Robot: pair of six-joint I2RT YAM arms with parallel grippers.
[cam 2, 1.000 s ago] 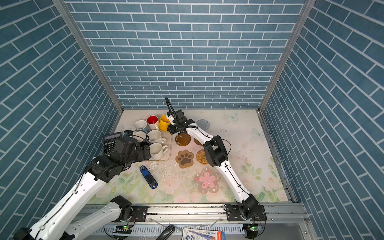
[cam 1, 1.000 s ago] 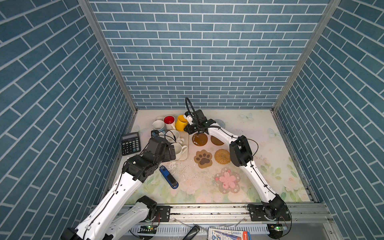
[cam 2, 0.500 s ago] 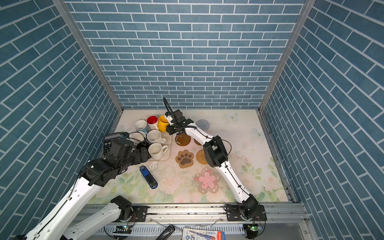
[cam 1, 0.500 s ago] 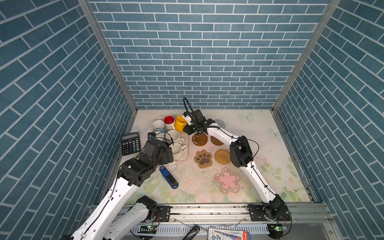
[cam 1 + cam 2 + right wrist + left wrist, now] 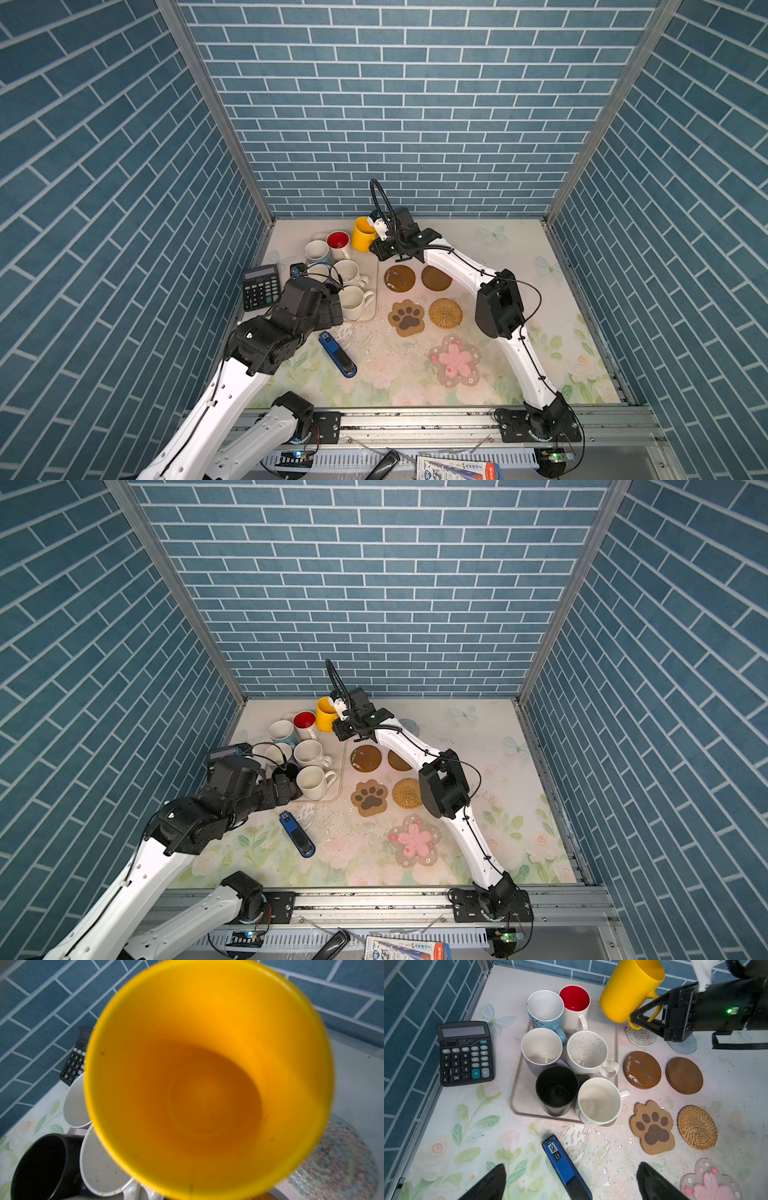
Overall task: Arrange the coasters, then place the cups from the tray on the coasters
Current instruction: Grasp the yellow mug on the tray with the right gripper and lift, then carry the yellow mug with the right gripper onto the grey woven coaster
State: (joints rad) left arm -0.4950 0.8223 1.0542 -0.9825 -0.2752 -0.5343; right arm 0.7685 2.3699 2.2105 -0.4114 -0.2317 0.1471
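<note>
- Your right fingers (image 5: pixel 652 1029) are closed narrow on the handle of the yellow mug (image 5: pixel 627 991), which hangs tilted, clear of the counter (image 5: pixel 726 1088).
- That mug is over the far corner of the tray (image 5: pixel 519 1105), just beside the white woven coaster (image 5: pixel 640 1038).
- The other six mugs (image 5: pixel 587 1053) stand upright in the tray.
- Your left fingers (image 5: pixel 492 1183) are spread wide, holding nothing, above the counter near the tray.

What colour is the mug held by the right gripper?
Yellow; the mug shows best in the left wrist view.
</note>
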